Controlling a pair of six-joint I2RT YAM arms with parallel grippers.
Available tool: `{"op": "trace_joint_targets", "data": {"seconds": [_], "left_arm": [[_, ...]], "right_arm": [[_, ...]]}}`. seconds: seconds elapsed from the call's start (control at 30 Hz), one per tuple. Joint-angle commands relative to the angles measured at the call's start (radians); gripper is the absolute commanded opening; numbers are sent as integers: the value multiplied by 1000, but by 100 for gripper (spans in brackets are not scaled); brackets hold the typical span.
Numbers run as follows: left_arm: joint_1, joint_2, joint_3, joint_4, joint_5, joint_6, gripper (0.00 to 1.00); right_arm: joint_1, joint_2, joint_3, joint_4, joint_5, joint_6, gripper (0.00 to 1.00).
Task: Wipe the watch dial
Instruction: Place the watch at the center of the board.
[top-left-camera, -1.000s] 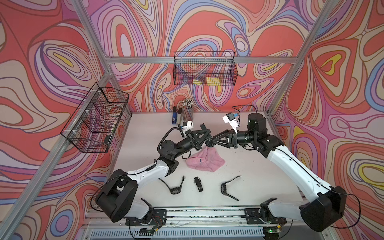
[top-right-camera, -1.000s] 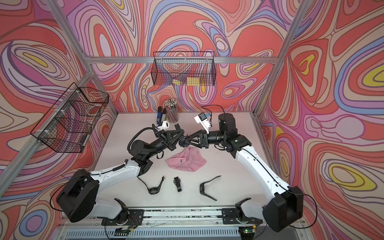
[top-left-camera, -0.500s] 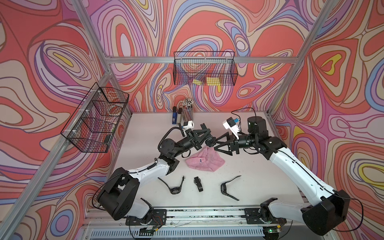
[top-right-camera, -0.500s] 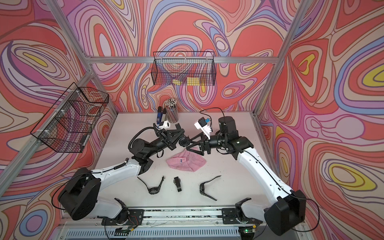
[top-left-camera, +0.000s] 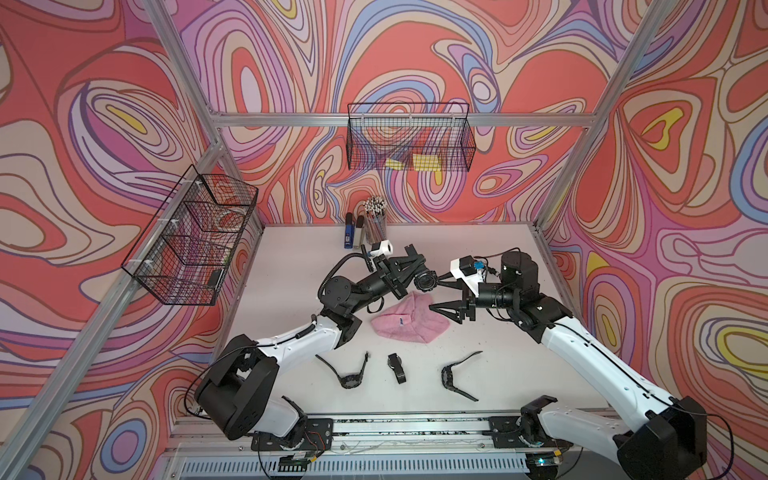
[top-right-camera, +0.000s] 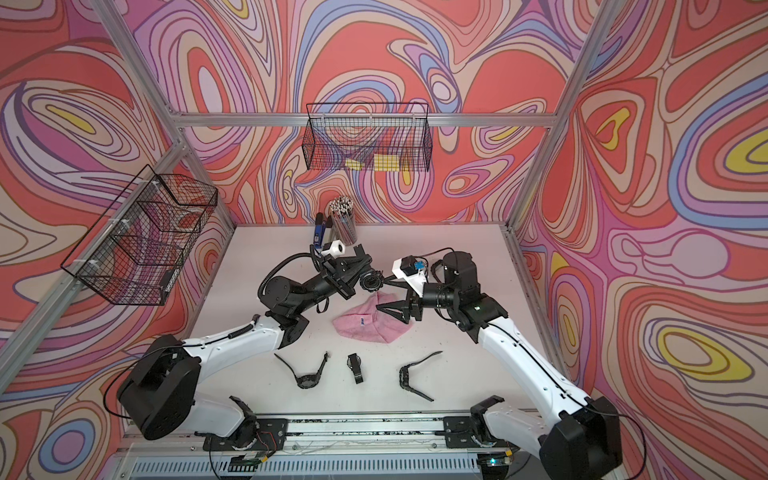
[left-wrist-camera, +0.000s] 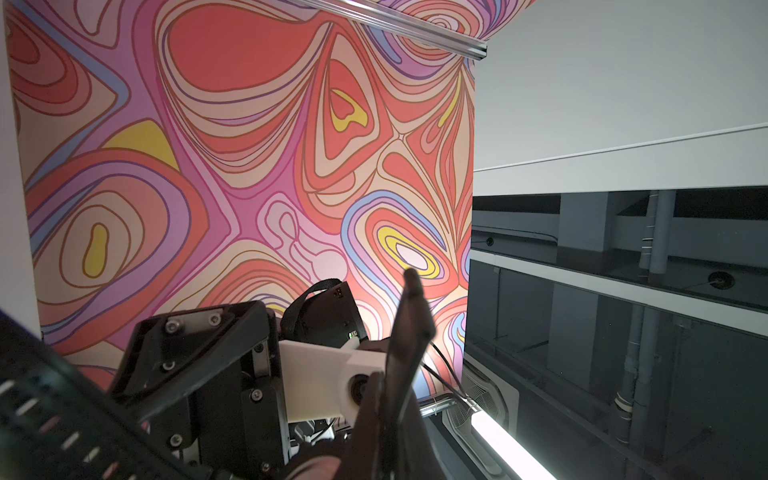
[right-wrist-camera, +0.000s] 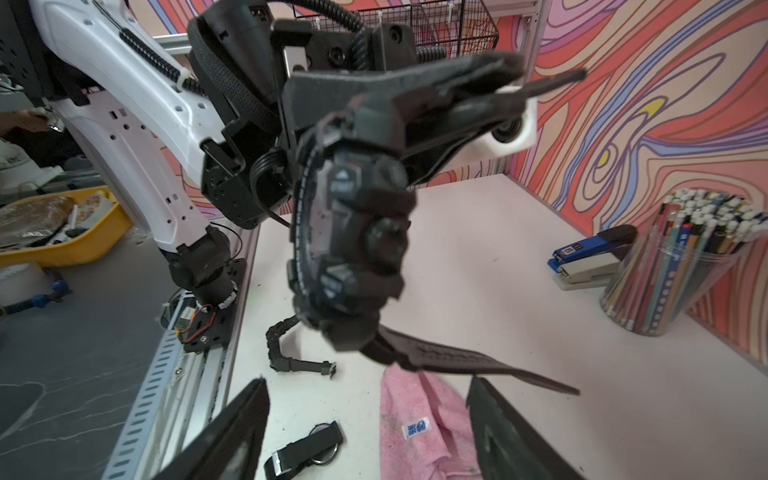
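Right now we are holding the watch in our left gripper, whose jaws are pressing closed on it at the strap end, so the case is hanging in the air well clear of the table. In the right wrist view the watch is showing us its buttoned side, with the free strap trailing down toward the pink cloth. Our right gripper is hovering just beside the watch with its jaws spread wide and gripping nothing. In both top views the pink cloth is lying crumpled on the table beneath the two grippers, touched by neither. Three other watches are lying in a row near the front edge, and a pencil cup and a stapler are standing at the back wall.
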Motion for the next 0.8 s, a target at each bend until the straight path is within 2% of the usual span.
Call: {"op": "trace_joint_targets", "data": {"seconds": [0.0,0.13,0.27,0.43,0.53,0.63,0.7,0.77], "left_arm": [[-4,-9,23,67,7,-31,0],[-4,-6,15,69,7,-37,0],[-5,-4,18,67,3,-31,0],[-25,3,29,68,-11,-27,0],[-26,3,29,68,-15,-25,0],[-31,5,25,69,-22,-22,0],[-31,3,19,69,-25,-24,0],[-30,-5,10,69,-33,-24,0]], "right_arm": [[6,-31,-8,72,48,-65,80],[6,-51,-12,69,131,-84,80],[9,-36,-3,95,51,-51,79],[48,8,22,99,42,-52,71],[73,24,36,81,35,-65,63],[83,31,37,80,39,-66,48],[83,24,29,81,52,-65,28],[83,6,15,84,69,-65,15]]}}
